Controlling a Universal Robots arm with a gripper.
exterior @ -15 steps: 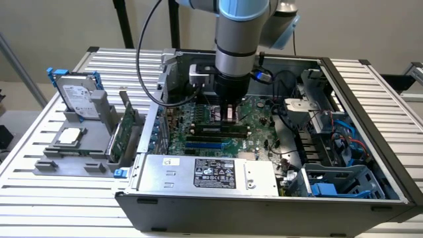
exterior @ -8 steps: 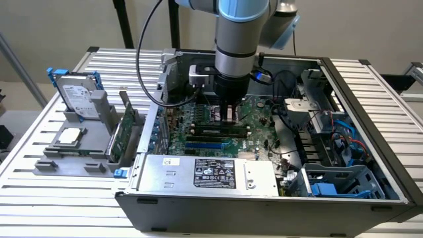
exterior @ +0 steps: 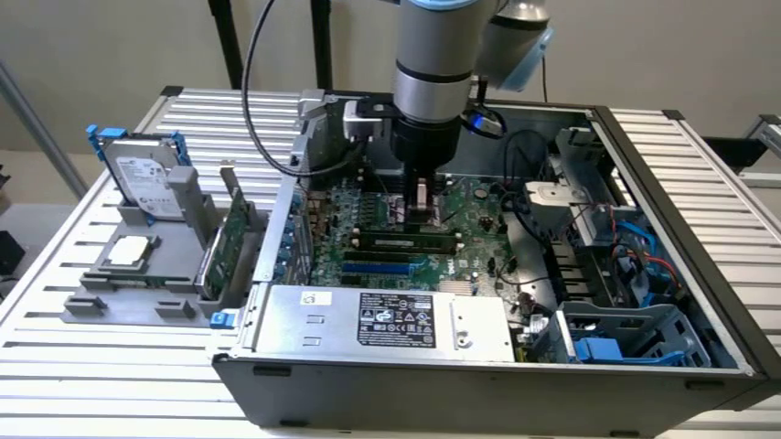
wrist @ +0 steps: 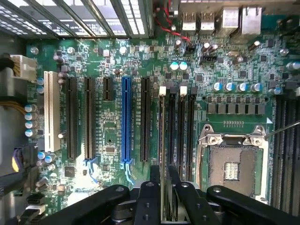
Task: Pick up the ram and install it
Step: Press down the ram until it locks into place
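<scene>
We see the arm reaching straight down into the open computer case (exterior: 683, 302), which lies on its side on the slatted bench (exterior: 73, 274), toward the bench's middle and far-right part in the exterior view. The end effector (exterior: 422, 208) hangs just above the motherboard (exterior: 476, 247), near the centre of the case.

In the wrist view the end effector (wrist: 165, 187) has its black fingers (wrist: 151, 192) drawn close together on the ram (wrist: 165, 154), a thin green stick seen edge-on between them. We read the grip as closed on it, with only the stick's thickness between the fingers. The ram runs straight out from the fingertips, lined up along the black memory slots (wrist: 180, 126) with white end clips, just beside the open CPU socket (wrist: 233, 161). We cannot tell whether its lower edge already touches a slot or sits just above it.

In the exterior view the same memory stick (exterior: 403, 242) lies across the board, nearer the power supply (exterior: 390, 320) at the case's near edge.

Toward the bench's left edge in the exterior view, a grey holder (exterior: 134, 293) carries a hard drive (exterior: 144, 174) with blue rails and an upright green expansion card (exterior: 226, 242).
</scene>
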